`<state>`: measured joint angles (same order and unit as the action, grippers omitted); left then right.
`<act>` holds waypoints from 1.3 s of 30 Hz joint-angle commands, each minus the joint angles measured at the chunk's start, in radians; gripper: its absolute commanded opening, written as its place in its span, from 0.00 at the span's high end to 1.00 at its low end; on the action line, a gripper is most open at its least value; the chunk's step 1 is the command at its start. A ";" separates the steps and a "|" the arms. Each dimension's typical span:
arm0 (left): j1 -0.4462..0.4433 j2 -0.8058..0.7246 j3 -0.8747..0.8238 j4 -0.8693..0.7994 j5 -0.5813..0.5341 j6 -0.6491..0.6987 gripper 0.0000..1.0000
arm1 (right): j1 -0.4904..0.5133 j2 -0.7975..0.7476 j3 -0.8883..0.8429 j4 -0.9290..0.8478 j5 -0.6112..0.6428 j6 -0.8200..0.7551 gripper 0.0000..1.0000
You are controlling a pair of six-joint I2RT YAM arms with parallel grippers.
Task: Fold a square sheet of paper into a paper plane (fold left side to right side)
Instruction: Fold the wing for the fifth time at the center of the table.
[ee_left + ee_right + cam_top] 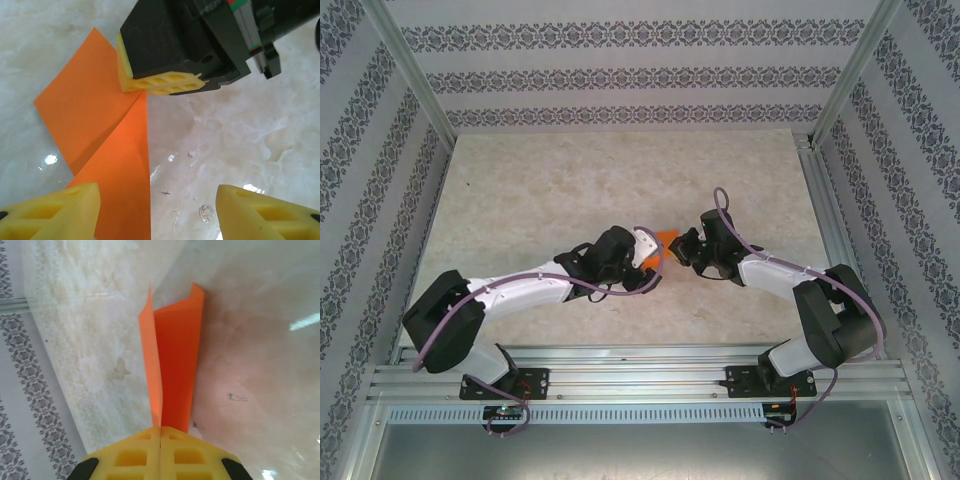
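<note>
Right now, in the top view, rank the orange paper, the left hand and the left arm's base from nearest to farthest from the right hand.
1. The orange paper: pinched in the right hand.
2. The left hand: just past the paper, to the left.
3. The left arm's base: far off, near left edge.

Square sheet of paper (667,238) lies on the table (570,190), between the two gripper tips, which face each other.

Right gripper (160,434): fingers pressed together on the sheet's near edge. The sheet runs straight ahead of it, one flap raised left of the crease, the other to the right.

Left gripper (160,215): fingers apart. The sheet lies ahead and passes beneath the left finger (50,210); bare table before the right finger (270,210). Right gripper sits at the sheet's far end, opposite.
</note>
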<state>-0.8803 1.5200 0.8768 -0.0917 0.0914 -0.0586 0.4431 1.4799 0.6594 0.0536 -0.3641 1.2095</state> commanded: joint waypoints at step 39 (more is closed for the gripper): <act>-0.076 0.284 0.113 0.078 -0.171 0.034 0.94 | 0.031 -0.017 0.048 -0.080 0.053 -0.008 0.82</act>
<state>-0.9459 1.7905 0.9737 -0.0685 -0.0872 -0.0257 0.4709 1.4776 0.6811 0.0002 -0.3141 1.2480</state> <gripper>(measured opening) 0.068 0.145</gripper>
